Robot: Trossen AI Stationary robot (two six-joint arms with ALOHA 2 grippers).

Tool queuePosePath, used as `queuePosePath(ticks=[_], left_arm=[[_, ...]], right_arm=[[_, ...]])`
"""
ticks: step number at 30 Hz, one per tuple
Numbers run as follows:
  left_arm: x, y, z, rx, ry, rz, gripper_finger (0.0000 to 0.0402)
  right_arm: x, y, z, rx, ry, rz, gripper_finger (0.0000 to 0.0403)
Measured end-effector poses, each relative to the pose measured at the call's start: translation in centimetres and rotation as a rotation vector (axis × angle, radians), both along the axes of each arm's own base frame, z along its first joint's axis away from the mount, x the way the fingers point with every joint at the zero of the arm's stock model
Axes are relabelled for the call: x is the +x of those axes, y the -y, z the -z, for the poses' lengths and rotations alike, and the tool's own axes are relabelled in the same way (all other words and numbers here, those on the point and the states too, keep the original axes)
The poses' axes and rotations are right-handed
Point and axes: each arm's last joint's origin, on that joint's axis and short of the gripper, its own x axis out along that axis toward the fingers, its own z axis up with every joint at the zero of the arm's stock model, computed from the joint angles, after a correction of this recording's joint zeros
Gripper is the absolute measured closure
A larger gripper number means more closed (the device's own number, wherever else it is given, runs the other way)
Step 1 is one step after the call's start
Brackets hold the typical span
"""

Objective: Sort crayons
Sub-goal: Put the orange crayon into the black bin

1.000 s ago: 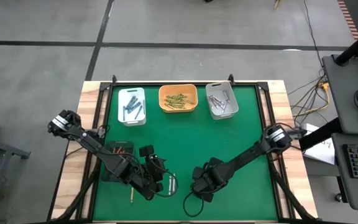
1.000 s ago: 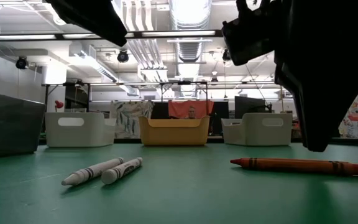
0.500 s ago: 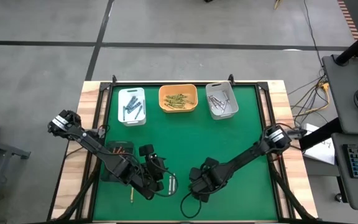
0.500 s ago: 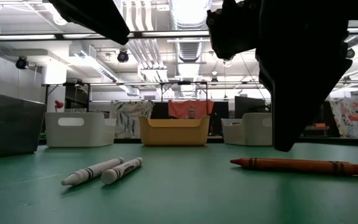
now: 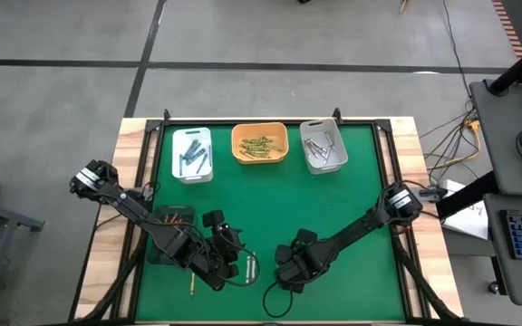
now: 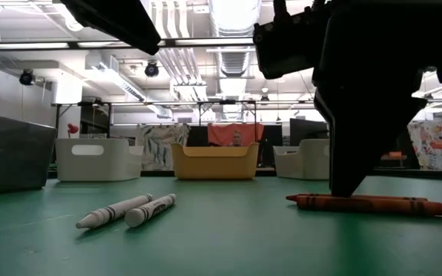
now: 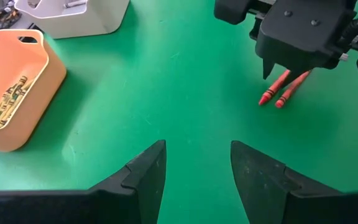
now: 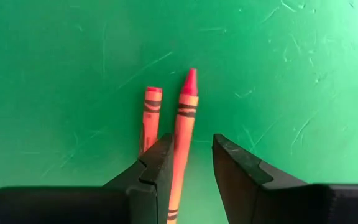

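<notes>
Two red-orange crayons (image 8: 151,115) lie side by side on the green table near its front edge; the low view shows them as one long stick (image 6: 374,205). My right gripper (image 8: 192,142) points down over them, open. One crayon (image 8: 182,134) runs between its fingers and the other lies just outside one finger. My left gripper (image 7: 197,146) hangs open to the left of them (image 5: 238,263), holding nothing. Two white crayons (image 6: 126,209) lie on the table near it. My right gripper comes at the red-orange crayon from above, one finger (image 8: 160,165) close along the crayon's side (image 8: 178,155). I cannot tell whether it touches. The crayon lies flat on the table.
Three trays stand along the far edge: a white one (image 5: 192,154), an orange one (image 5: 260,143) with yellow-olive crayons, and a grey-white one (image 5: 323,147). A dark tray (image 5: 170,222) with red crayons sits at the left. A single crayon (image 5: 190,283) lies near the front left.
My right gripper has moved a little toward the table's left edge and sunk until its fingertips stand at the red-orange crayons. The crayons have stayed where they were.
</notes>
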Motion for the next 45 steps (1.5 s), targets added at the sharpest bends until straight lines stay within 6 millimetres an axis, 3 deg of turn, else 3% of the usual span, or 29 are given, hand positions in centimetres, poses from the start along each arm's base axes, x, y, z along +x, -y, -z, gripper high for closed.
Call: queuePosePath(ticks=[14, 17, 20, 26, 32, 37, 45], left_arm=[[0.1, 0.0, -0.1, 0.015, 0.024, -0.015, 0.0239], [0.3, 0.1, -0.1, 0.039, 0.053, -0.014, 0.0239], [0.6, 0.4, -0.1, 0.058, 0.073, 0.058, 0.0239], [1.7, 1.5, 0.4, 0.074, 0.191, 0.308, 0.0239], [1.6, 1.6, 1.5, 0.051, 0.331, 0.378, 0.0239], [1.3, 1.4, 2.1, 0.039, 0.476, 0.393, 0.0239], [0.0, 0.0, 3.0, 0.006, 0.719, 0.379, 0.0239]], right_arm=[[0.0, 2.1, 1.8, -0.033, -0.008, -0.027, 0.0329], [0.0, 2.4, 1.9, -0.063, -0.010, -0.061, 0.0353], [0.1, 2.7, 1.7, -0.089, -0.005, -0.095, 0.0386], [-0.7, 3.4, -0.4, -0.152, 0.032, -0.141, 0.0393], [-2.9, 4.5, -4.5, -0.179, 0.266, -0.110, 0.0393], [-4.8, 5.6, -6.7, -0.145, 0.645, -0.149, 0.0394], [-7.7, 6.9, -6.1, -0.114, 1.287, -0.273, 0.0394]])
